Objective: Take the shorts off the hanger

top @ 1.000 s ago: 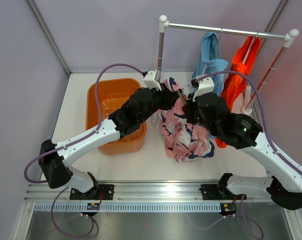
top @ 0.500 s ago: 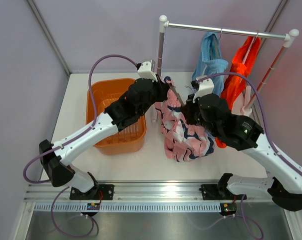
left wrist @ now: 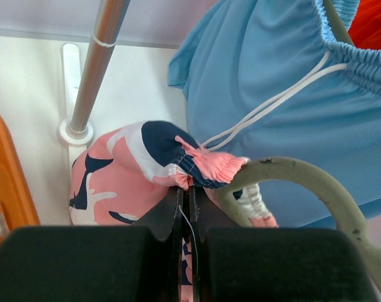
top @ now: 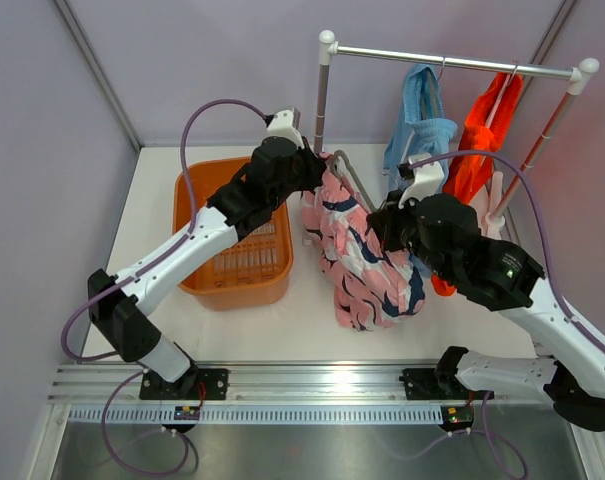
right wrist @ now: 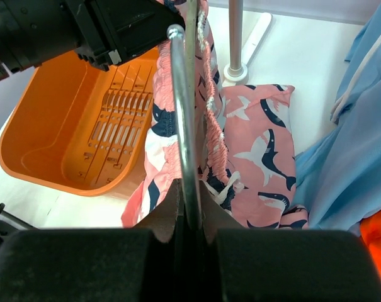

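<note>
**Pink shorts held btwn both arms, off the rail**

We see the pink shorts [top: 367, 265] in mid-surface, right of the orange basket [top: 207, 190] and in front of the rack post [top: 322, 100]. They hang from a hanger [top: 347, 175] that slants btwn the two arms, clear of the rail [top: 452, 62].

The left pincer [top: 320, 172] reaches in from over the basket. In its wrist view, the left pincer [left wrist: 185, 195] has its jaws pressed tight on a bunched bit of the pink waistband [left wrist: 209, 167], w/ the grey hanger [left wrist: 303, 173] curving just right of it.

The right pincer [top: 384, 222] sits at the hanger's lower end. In its wrist view, the right pincer [right wrist: 189, 195] is clamped on the metal hanger [right wrist: 177, 107], jaws closed on the wire. The elastic waistband runs along that wire, touching it. The rest of the pink shorts [right wrist: 259, 157] spread below, shark print showing. We can't tell whether the hem touches the surface [top: 282, 320].

The blue shorts [top: 422, 125] and orange shorts [top: 482, 140] hang side by side on the rail, blue on the left. The blue shorts [left wrist: 272, 75] fill the bkgd of the left wrist view, white drawstring dangling, w/ an orange [left wrist: 369, 22] sliver at top right.
</note>
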